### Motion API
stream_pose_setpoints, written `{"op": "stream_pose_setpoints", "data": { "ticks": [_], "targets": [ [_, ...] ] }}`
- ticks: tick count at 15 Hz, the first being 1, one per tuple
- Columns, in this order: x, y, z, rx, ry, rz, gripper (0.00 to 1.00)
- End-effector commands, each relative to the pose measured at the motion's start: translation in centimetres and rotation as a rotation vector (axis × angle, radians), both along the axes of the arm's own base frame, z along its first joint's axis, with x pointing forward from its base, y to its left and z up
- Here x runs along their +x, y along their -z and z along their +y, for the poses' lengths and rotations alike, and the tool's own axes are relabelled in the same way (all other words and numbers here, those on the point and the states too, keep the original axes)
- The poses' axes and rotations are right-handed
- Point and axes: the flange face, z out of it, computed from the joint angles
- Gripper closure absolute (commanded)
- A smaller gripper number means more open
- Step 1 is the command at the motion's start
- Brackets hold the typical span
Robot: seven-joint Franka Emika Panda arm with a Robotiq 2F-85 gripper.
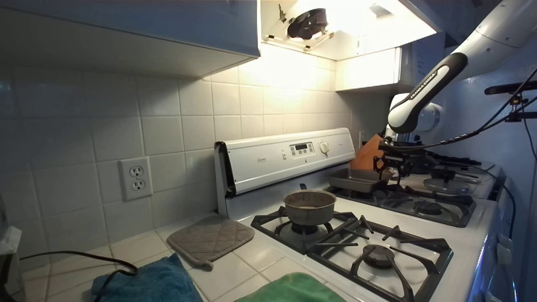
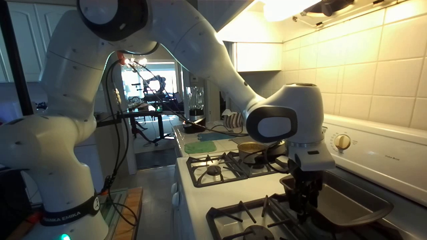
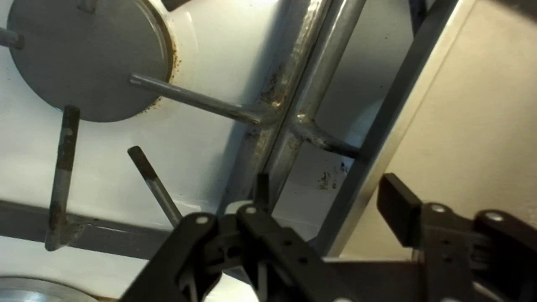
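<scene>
A grey rectangular baking pan [image 1: 349, 181] sits on the stove's rear burner grate. It shows in both exterior views [image 2: 350, 200] and on the right of the wrist view [image 3: 470, 126]. My gripper [image 3: 329, 199] is open at the pan's side, near a corner. In the wrist view one finger is over the pan's inside and the other is outside, over the grate bars [image 3: 268, 105]. The pan's rim passes between them. I see nothing clamped; whether a finger touches the wall cannot be told. The gripper points down in both exterior views [image 1: 391, 170] [image 2: 303, 208].
A small pot [image 1: 310, 207] stands on another rear burner. A grey pot holder [image 1: 212, 239], a blue cloth [image 1: 151, 281] and a green cloth [image 1: 293, 289] lie on the counter. A glass lid [image 1: 447, 185] lies beyond the stove. The control panel [image 1: 289, 159] rises behind the pan.
</scene>
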Motion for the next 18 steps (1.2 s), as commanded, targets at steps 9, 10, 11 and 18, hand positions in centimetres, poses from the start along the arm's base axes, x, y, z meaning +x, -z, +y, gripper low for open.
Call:
{"op": "stream_pose_setpoints", "data": {
  "ticks": [9,10,11,18],
  "targets": [
    [0.4,0.7,-0.1,0.015,0.013,0.003,1.0],
    [0.2,0.8,-0.1,0.017,0.016,0.009,0.98],
    [0.1,0.9,0.0,0.018,0.019,0.013,0.99],
    [-1.1,0.5,-0.6,0.029,-0.022,0.012,0.98]
  ]
}}
